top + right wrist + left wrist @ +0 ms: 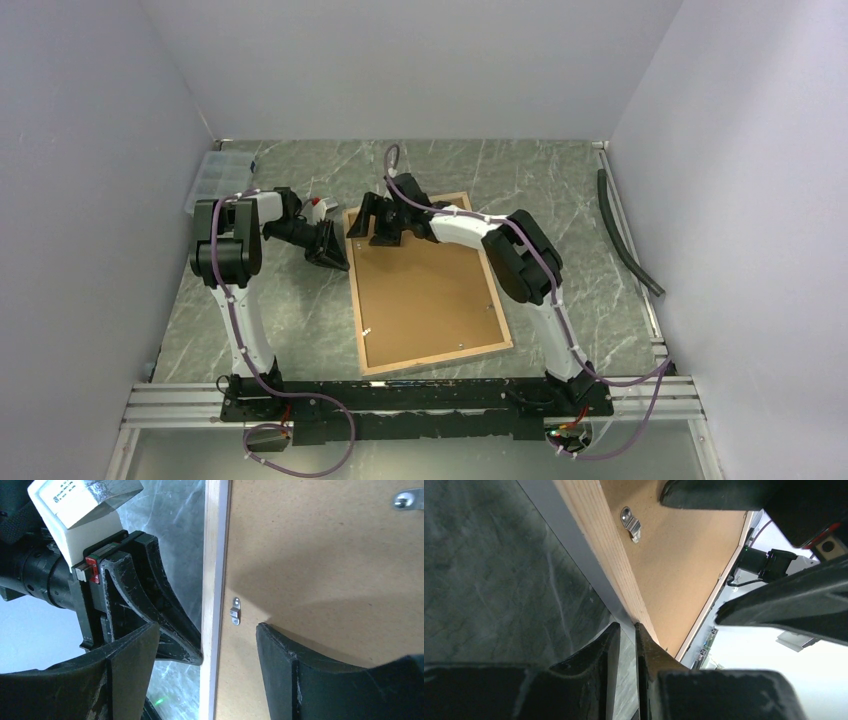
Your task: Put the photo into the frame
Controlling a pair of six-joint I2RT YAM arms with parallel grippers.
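Far-left corner of the frame (356, 300), face down on the surface (280, 320), backing panel (425, 290) seated; photo nowhere in view.

Left pincer (339, 260): nearly pressed together at the outer rim (possibly nipping it; unclear).

Right pincer (370, 232): spread, straddling that rim beside a turn clip (235, 611).

Advice: brace lightly and free the clips before lifting the backing.

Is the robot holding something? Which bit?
Cannot tell: the left end effector nips at the left rim of the big light-wood picture frame, grip unclear. The right end effector is open, holding nothing.
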